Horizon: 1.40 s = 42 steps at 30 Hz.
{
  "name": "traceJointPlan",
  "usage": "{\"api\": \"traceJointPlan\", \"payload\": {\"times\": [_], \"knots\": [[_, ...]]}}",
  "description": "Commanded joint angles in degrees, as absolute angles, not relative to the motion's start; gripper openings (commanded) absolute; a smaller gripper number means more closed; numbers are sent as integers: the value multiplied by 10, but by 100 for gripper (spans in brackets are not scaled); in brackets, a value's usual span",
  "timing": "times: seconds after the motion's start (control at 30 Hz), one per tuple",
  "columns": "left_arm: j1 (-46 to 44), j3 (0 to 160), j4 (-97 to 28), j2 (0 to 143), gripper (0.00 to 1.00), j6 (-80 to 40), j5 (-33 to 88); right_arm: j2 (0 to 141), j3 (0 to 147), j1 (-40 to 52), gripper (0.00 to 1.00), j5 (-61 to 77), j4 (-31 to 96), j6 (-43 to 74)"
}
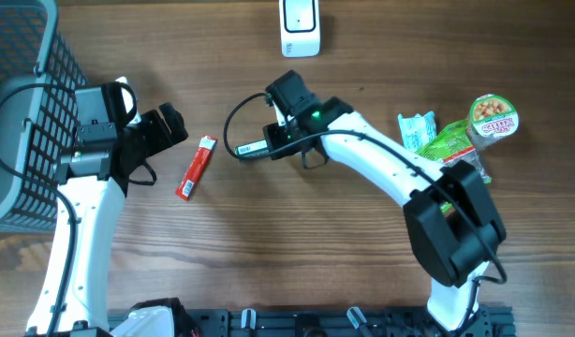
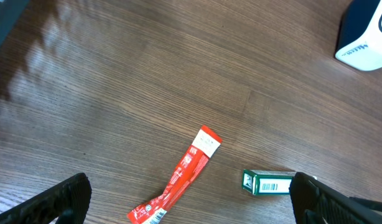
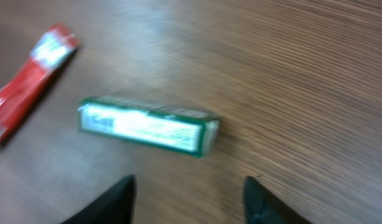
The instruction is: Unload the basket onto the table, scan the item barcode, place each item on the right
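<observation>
A small green box (image 3: 147, 127) with a white barcode label lies flat on the wooden table; it also shows as the green box (image 1: 254, 148) from overhead and as the green box (image 2: 269, 182) in the left wrist view. My right gripper (image 3: 188, 202) is open just short of it, and nothing sits between its dark fingers (image 3: 113, 202). From overhead, the right gripper (image 1: 276, 140) is at the box's right end. A red sachet (image 1: 196, 168) lies to the left, seen too as the red sachet (image 2: 181, 177). My left gripper (image 1: 170, 131) hangs wide open and empty beside it. The white scanner (image 1: 300, 26) stands at the far edge.
A dark wire basket (image 1: 25, 103) fills the left side. At the right lie a pale blue packet (image 1: 419, 129), a green snack bag (image 1: 451, 145) and a lidded cup (image 1: 494, 118). The right arm's black cable loops near the box.
</observation>
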<state>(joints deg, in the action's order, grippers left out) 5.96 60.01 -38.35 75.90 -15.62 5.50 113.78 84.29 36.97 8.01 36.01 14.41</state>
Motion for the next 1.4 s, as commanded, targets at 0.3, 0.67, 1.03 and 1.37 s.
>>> {"api": "traceJointPlan", "payload": {"times": [0.3,0.67,1.03,1.37], "knots": [[59,607,-382,758,100,-155,60,1122,827,338,81,176,319,-407],[59,607,-382,758,100,-155,60,1168,820,338,89,267,252,-405],[59,607,-382,758,100,-155,60,1223,820,339,88,289,290,-401],[59,607,-382,758,100,-155,60,1207,821,339,78,399,340,-199]]}}
